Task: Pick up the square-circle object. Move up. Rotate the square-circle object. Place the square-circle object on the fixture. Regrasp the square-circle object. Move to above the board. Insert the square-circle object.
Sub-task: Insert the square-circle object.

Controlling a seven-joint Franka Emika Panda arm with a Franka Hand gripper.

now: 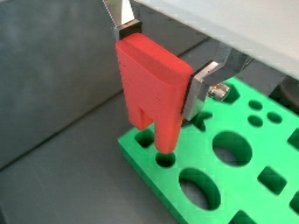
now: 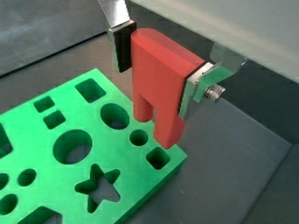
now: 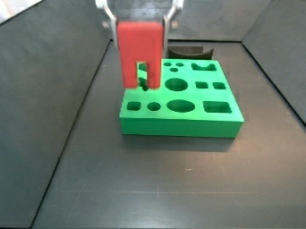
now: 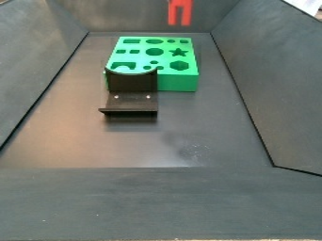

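Two silver fingers [image 1: 121,19] of the end effector [image 1: 163,52] are pinching the square-circle object [image 1: 155,87] by its upper part, one plate on each side, and both wrist views are showing the grip plainly. The red piece is hanging upright, prongs pointing down. In a wrist view its longer prong is showing beside a small hole near the corner of the board [image 1: 233,179], though it is still well above the green surface. In a wrist view [image 2: 163,83] the same prong is sitting over the board's edge beside a small hole.

In a side view the end effector [image 3: 139,18] is holding the red block [image 3: 139,54] above the board's [image 3: 180,121] far left part, with the prongs still well above its top face. The fixture [image 3: 191,48] is peeking out behind the board there.

In a side view the fixture [image 4: 130,97] is standing on the floor just in front of the board [image 4: 157,58], touching or nearly touching its near edge, while the red piece [image 4: 180,12] is showing at the top of the picture, beyond the board's far edge.
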